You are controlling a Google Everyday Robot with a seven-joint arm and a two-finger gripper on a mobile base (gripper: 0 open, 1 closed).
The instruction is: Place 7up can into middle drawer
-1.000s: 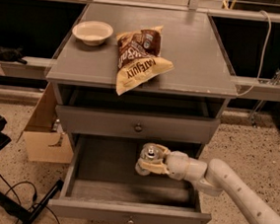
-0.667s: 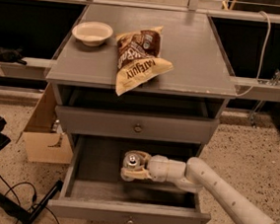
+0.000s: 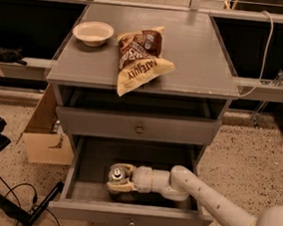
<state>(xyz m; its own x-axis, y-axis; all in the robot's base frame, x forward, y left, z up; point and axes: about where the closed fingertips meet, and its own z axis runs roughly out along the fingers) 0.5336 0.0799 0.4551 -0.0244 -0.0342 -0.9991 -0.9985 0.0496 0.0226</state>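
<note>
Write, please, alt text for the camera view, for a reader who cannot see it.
The robot's tool, reaching from the right, releases the 7up can inside the open middle drawer of a grey cabinet. A chip bag and a white bowl lie on the cabinet top.

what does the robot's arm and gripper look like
The arm is a smooth, off-white tube of rounded segments, with a line of small dark dots along the forearm; no loose cables show. It narrows to a cylindrical wrist and a cream gripper with two stubby curved fingers. The gripper is down in the open middle drawer, opening around the 7up can.
</note>
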